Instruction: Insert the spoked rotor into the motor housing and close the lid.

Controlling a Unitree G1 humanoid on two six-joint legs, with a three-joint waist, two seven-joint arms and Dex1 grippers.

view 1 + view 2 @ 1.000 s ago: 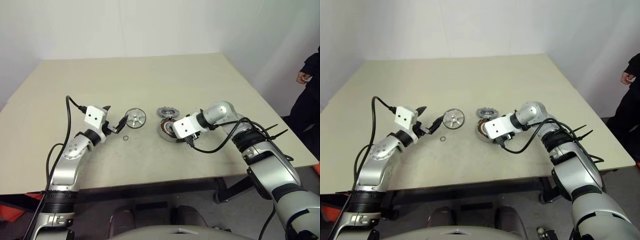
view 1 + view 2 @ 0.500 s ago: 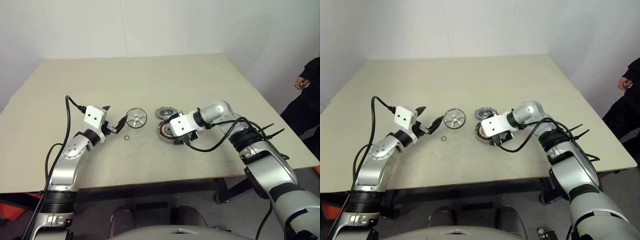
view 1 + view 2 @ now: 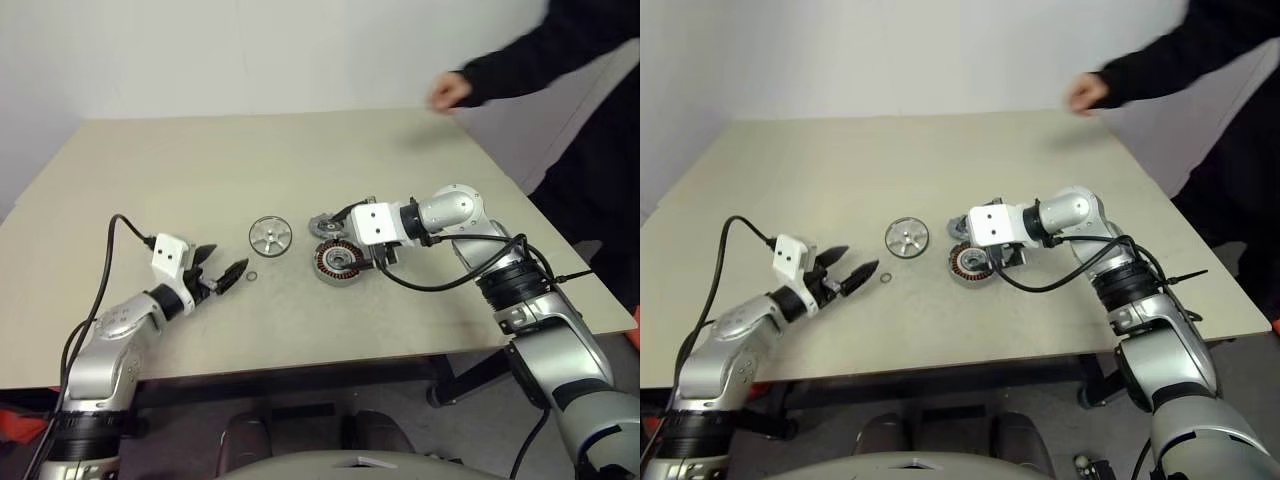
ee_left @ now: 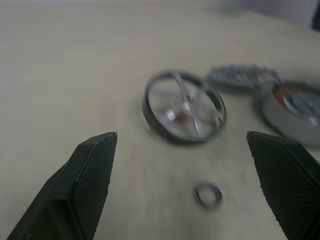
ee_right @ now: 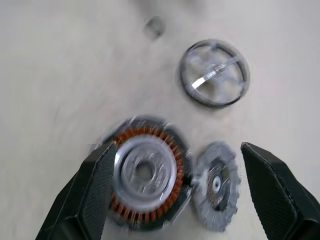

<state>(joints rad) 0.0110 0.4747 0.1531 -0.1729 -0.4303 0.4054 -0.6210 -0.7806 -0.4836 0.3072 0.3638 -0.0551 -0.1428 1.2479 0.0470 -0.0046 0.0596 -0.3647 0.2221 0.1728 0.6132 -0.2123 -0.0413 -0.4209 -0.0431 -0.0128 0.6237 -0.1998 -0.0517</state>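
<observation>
Nothing is assembled yet. The spoked rotor (image 3: 270, 236) lies alone on the tabletop (image 3: 250, 160), the motor housing (image 3: 338, 261) sits to its right with its copper windings bare, and the lid (image 3: 326, 226) rests just behind the housing. Both insertion and closing remain. The left gripper (image 3: 222, 276), fingers spread and empty, hovers near a small ring (image 3: 251, 277), short of the rotor. The right gripper (image 5: 175, 192), fingers spread wide, hangs above the housing and lid, gripping nothing.
</observation>
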